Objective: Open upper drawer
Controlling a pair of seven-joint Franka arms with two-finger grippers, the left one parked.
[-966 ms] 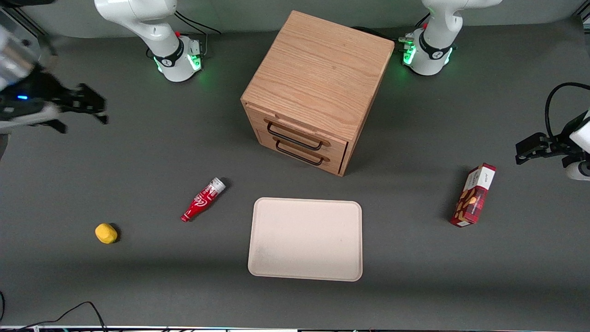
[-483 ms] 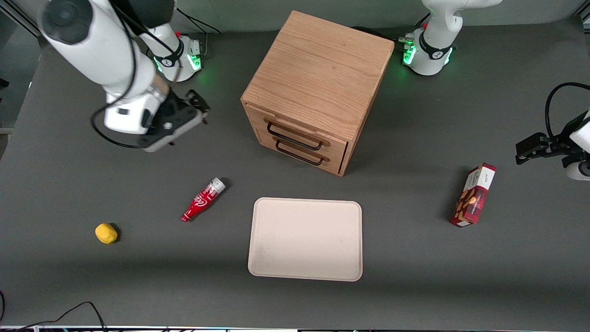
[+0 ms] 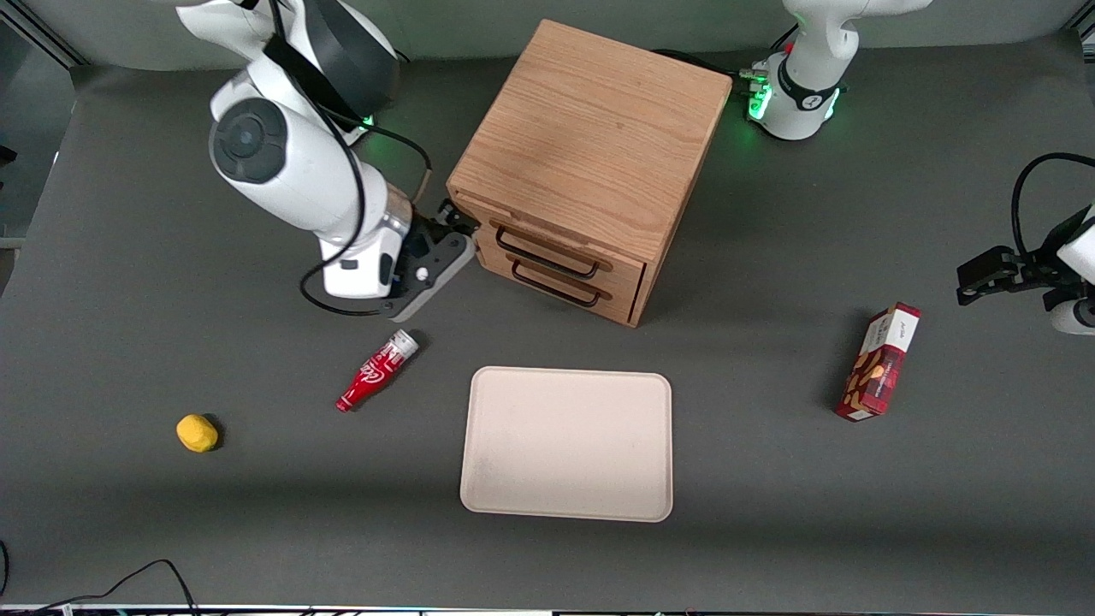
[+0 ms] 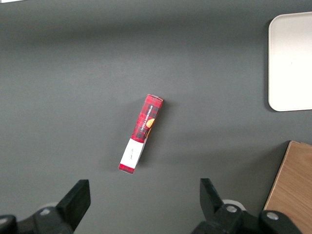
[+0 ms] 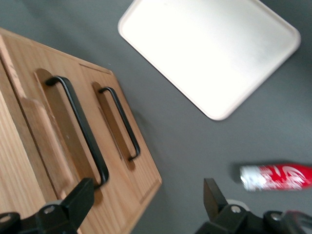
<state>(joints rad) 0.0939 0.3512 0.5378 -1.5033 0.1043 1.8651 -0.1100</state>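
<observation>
**My working arm, as it looks**

I see a glossy white arm built of rounded shells, with a dark grey disc cap on one joint and a broad black band higher up. A thin black cable loops along the wrist. The claw is black on a light grey mount with small screws, sitting just beside the cabinet's upper front corner. Its two fingers are black, blunt wedges, set wide apart. Green light glows at the base.
</observation>
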